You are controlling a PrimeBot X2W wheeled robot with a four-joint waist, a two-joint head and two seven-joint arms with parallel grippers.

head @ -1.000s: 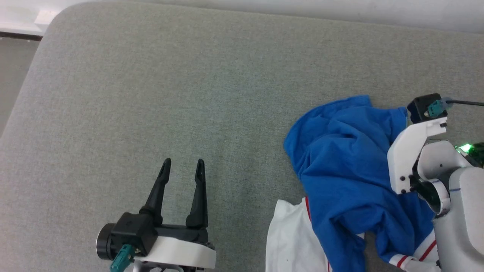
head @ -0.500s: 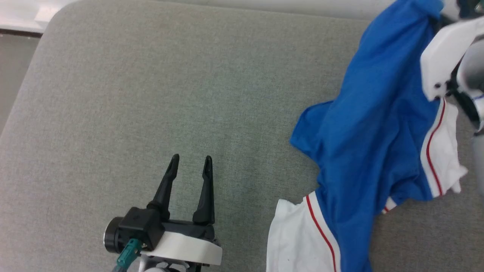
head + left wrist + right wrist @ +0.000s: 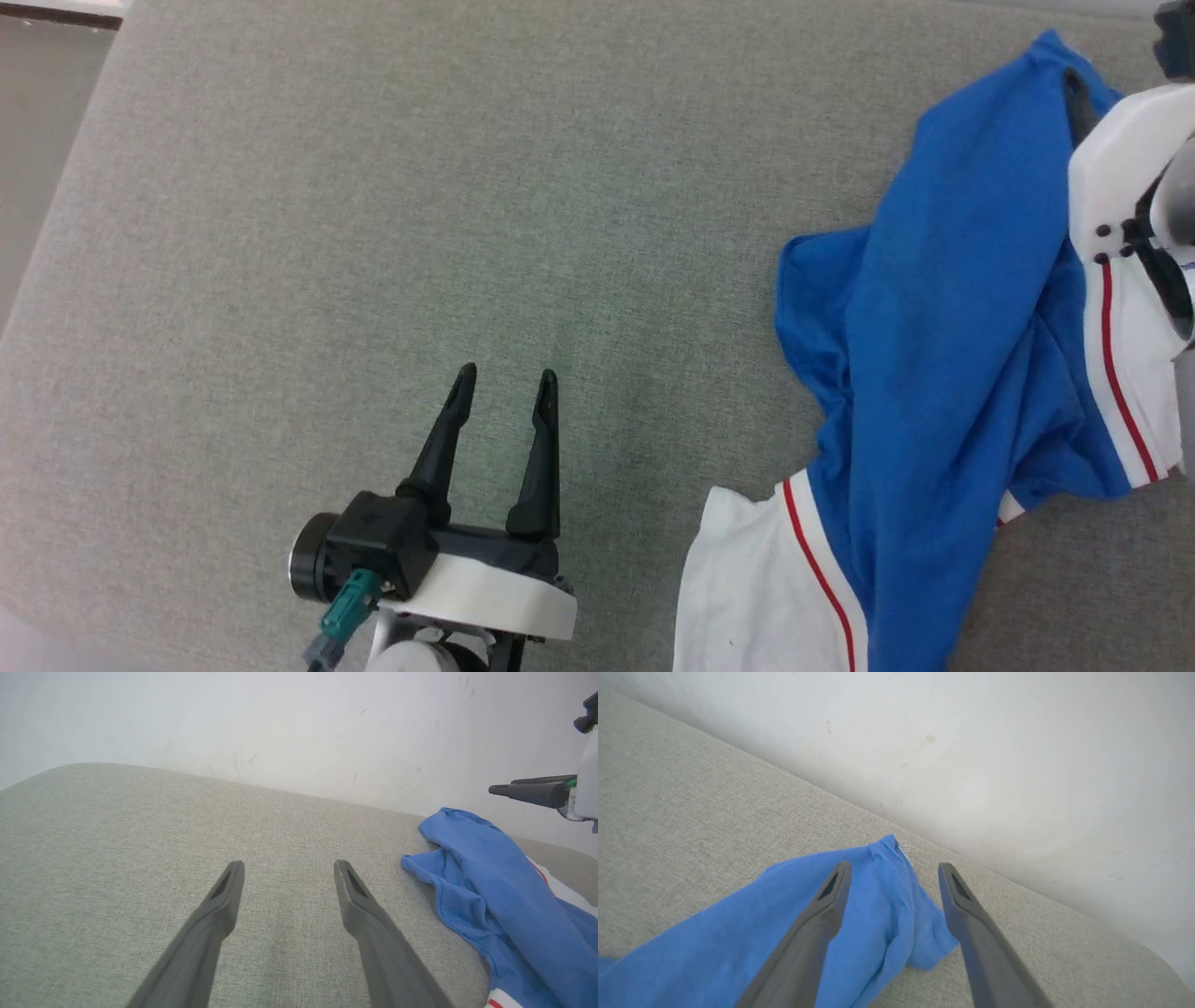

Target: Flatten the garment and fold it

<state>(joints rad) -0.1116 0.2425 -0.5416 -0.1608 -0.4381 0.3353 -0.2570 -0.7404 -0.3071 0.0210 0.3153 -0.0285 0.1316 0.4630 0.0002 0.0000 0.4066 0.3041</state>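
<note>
**A:** Where does your garment (image 3: 943, 373) lie?

**B:** On the right side of the grey cushion (image 3: 373, 233). You see a rumpled blue band running from the near edge up to the far right, its tip close to the wall (image 3: 971, 742). A white sleeve (image 3: 756, 588) with a red stripe spreads at the near edge, and red-striped white trim (image 3: 1120, 373) shows at the right.

**A:** And your grippers?

**B:** Your left gripper (image 3: 507, 373) hovers over bare cushion, left of the cloth and apart from it, its fingers spread with nothing between them. Your right gripper (image 3: 894, 868) hangs above the garment's far blue corner, its fingers spread too and gripping nothing.
</note>
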